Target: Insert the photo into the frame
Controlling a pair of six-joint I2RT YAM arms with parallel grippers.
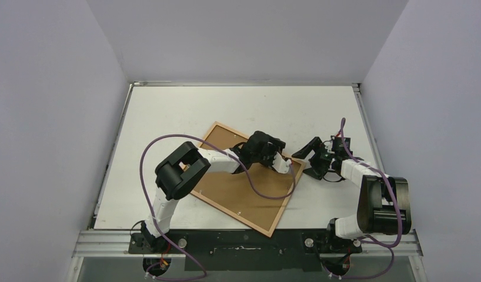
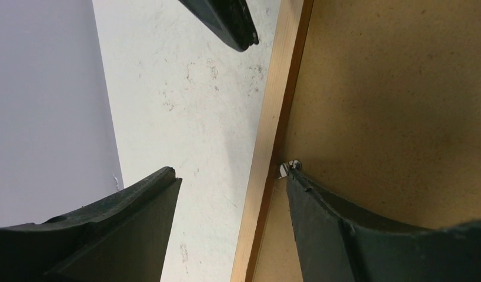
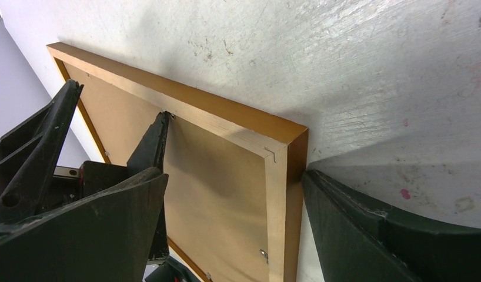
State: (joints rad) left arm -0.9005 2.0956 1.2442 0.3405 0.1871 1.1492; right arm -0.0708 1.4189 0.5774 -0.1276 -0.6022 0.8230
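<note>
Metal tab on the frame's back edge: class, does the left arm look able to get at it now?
Probably yes: the left gripper hangs open right over the metal tab, one fingertip beside it, with nothing in between.

Robot lab test cell. Scuffed white worktop (image 1: 167, 111) boxed in by plain pale walls (image 1: 44, 117) on the left, right and far sides. Left arm (image 1: 176, 176) and right arm (image 1: 379, 205) bolted to a metal rail (image 1: 103, 242) at the near edge, purple cables (image 1: 142, 161) looping loose.

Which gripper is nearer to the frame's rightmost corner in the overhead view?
Right. The right gripper straddles that corner of the frame. The left gripper straddles the rim further along, beside a metal clip.
</note>
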